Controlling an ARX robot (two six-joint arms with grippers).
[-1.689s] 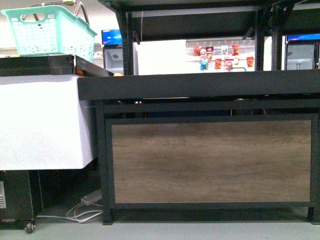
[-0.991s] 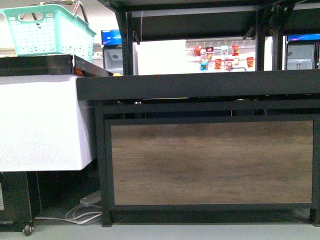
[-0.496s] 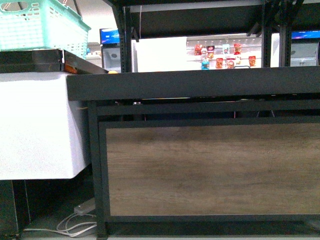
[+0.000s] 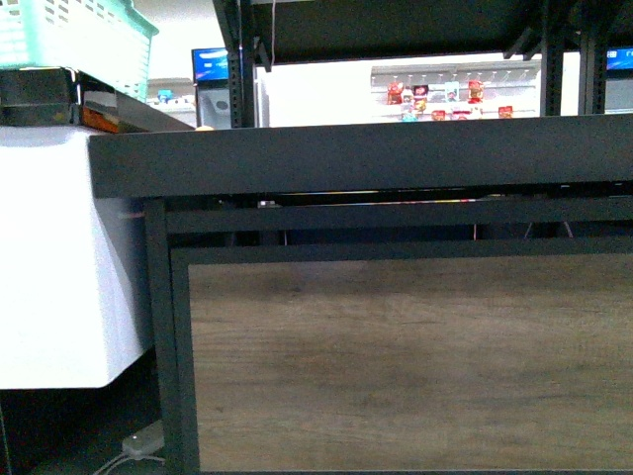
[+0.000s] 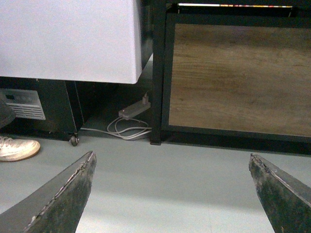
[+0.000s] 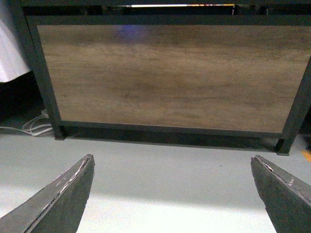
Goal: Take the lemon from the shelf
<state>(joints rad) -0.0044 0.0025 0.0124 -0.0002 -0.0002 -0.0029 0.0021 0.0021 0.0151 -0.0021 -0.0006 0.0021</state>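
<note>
change: front view sits closer to the shelf (image 4: 396, 156) than half a second ago; the wood panel fills more of the frame, and the turquoise basket (image 4: 69, 40) has slid up and left, now cut by the edge
shelf: black deck edge runs across the front view, brown wood-grain panel below it, black posts above
lemon: cannot tell for sure; the only candidate is a yellow-orange speck (image 4: 205, 127) peeking over the deck near its left end, too small to name
left claw (image 5: 171, 156): spread wide, nothing between the fingers, low over the grey floor (image 5: 184, 184), facing the shelf's left post and panel
right claw (image 6: 171, 158): spread wide, empty, low over the floor, facing the panel square on
lemon vs claw: speck is up at deck level, well apart from both claws; in neither wrist view
left of shelf: white cabinet (image 4: 49, 257), just beside the shelf
under cabinet: power strip with coiled cable (image 5: 132, 111)
extra: white shoe (image 5: 17, 148) on the floor
</note>
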